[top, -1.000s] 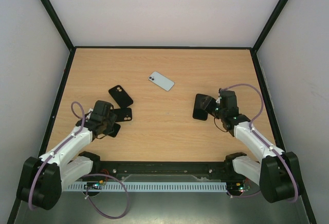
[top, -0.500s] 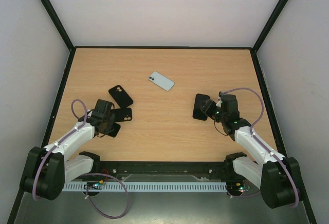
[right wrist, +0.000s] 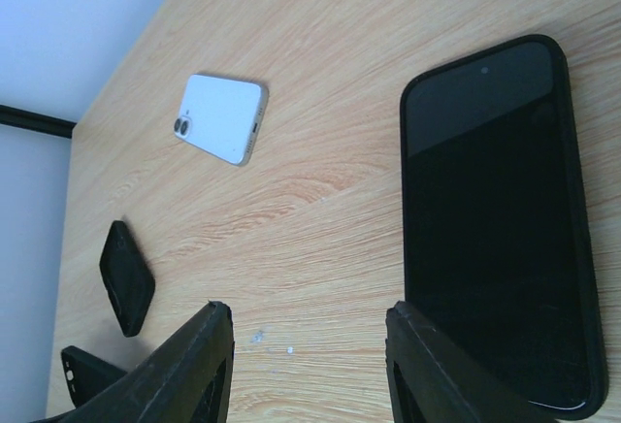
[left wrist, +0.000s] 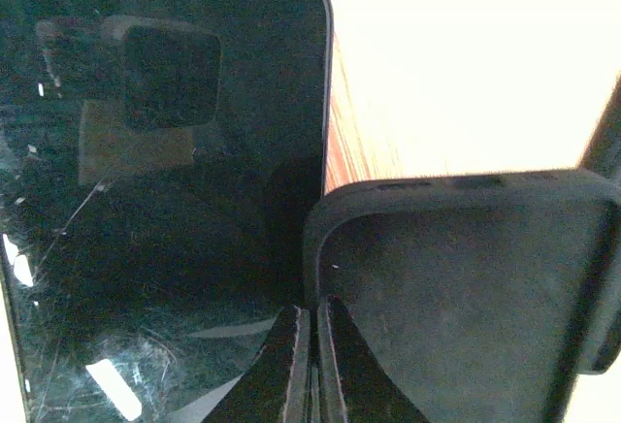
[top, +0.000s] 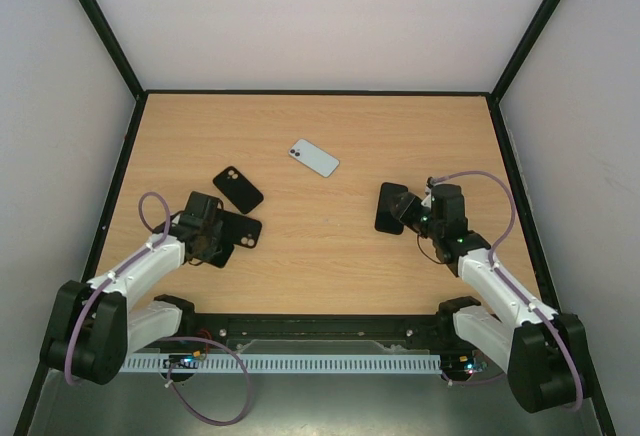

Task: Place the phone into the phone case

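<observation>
Left gripper (left wrist: 312, 314) pinched shut on rim of empty case (left wrist: 456, 287); dark phone (left wrist: 165, 200) touching alongside. Right gripper (right wrist: 309, 316) half-spread, empty, beside cased phone (right wrist: 495, 219). White phone (top: 314, 157) mid-table. Step: securing case. Next: align 1 phone, press in.

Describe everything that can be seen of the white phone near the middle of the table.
The white phone is a slim slab with rounded corners, white or very pale blue, with a smooth, slightly matte look. It lies flat and back up on the wooden table, turned diagonally, a little beyond the middle. Two dark camera lenses sit in one corner, and its side edge shows a small dark slot. It wears no case, and nothing but the table touches it.
</observation>
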{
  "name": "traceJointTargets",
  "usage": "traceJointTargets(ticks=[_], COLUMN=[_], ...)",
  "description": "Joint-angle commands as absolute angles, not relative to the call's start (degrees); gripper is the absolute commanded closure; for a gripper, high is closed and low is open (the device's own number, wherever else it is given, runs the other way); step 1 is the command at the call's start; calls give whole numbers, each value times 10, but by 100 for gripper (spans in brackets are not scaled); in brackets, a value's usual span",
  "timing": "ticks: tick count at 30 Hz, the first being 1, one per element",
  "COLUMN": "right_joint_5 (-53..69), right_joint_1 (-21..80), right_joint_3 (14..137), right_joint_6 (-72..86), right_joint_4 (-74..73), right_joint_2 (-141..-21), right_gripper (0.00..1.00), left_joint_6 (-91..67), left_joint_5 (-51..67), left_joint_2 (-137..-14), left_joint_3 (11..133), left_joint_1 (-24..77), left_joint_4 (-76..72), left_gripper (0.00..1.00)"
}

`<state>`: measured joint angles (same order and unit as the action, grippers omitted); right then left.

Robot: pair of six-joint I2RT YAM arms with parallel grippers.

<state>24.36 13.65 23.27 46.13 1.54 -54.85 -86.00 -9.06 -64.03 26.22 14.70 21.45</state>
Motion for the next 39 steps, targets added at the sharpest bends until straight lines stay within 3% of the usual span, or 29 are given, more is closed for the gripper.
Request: traceJointTargets(ticks=[1, 13, 20, 31, 39], right_joint_5=[244, 244, 225, 135, 142], right_joint_1=[142, 228, 308, 467, 489], right_joint_3=[225, 240, 223, 166, 184], right_joint_6=[468, 467, 524, 635, 658], right_joint_4=[0, 15, 109, 338, 390], right_joint_2=[-524, -531, -548, -596, -662], right_gripper=[57, 56, 50, 32, 33], left_joint_6=[-844, -719, -824, -959, -995], left_joint_5=[-101, -66, 55, 63, 67], left_joint_2=[-621, -576, -572, -585, -583], left_joint_3=[289, 305, 261, 269, 262], left_joint_1=[144, 174, 221, 338, 368], left_joint_4=[264, 227, 134, 33, -18], left_gripper=[98, 98, 98, 98, 98])
